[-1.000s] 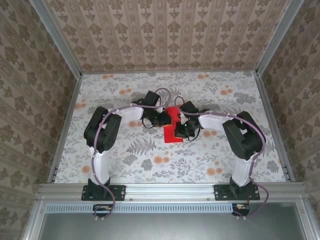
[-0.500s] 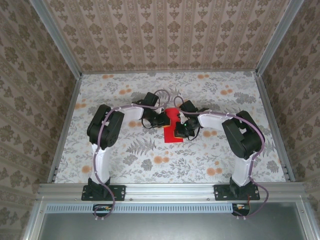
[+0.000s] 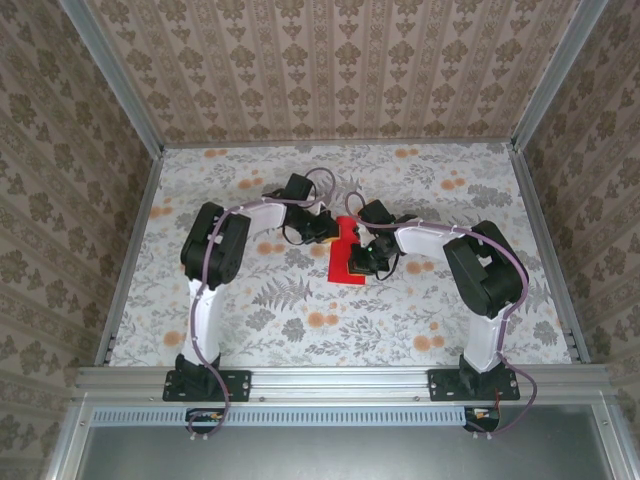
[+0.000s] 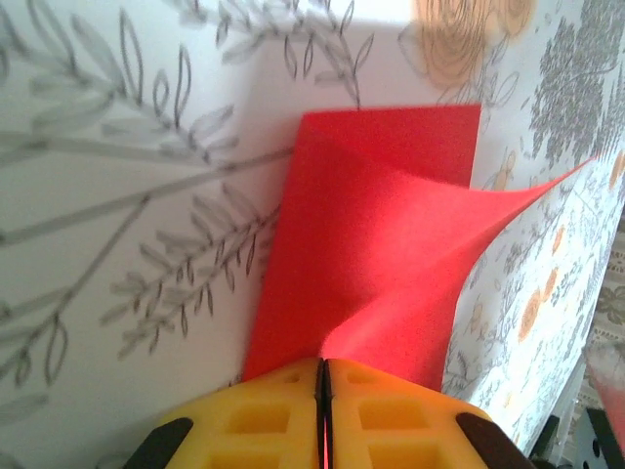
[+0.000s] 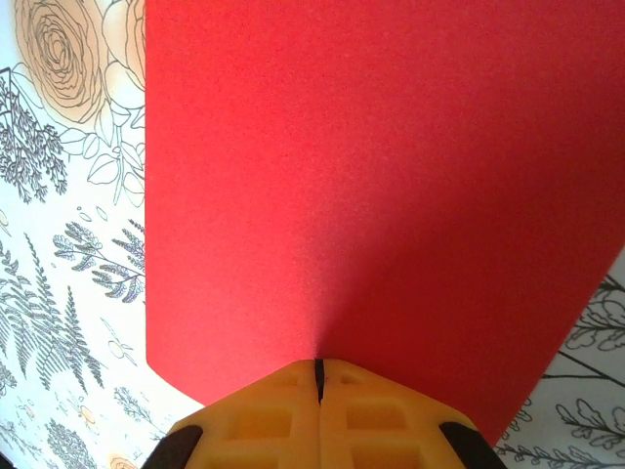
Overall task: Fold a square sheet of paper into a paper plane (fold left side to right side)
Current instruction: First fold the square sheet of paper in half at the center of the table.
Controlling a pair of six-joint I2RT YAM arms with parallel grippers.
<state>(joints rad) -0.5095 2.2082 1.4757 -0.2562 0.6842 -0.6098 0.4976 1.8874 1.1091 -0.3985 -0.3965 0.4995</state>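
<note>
While the left claw [image 4: 323, 369] has its yellow pads pressed together on one edge of the square sheet of paper [image 4: 352, 264], the red sheet ahead of it rises off the worktop [image 4: 127, 147], one corner curling up to the right of the pads. Right claw [image 5: 318, 369] is likewise clamped on a sheet edge, with the paper spreading flat ahead of it. Top view: the sheet lies between both claws, mid-worktop, with printed orange flowers [image 3: 322, 319] nearer the arm bases.
</note>
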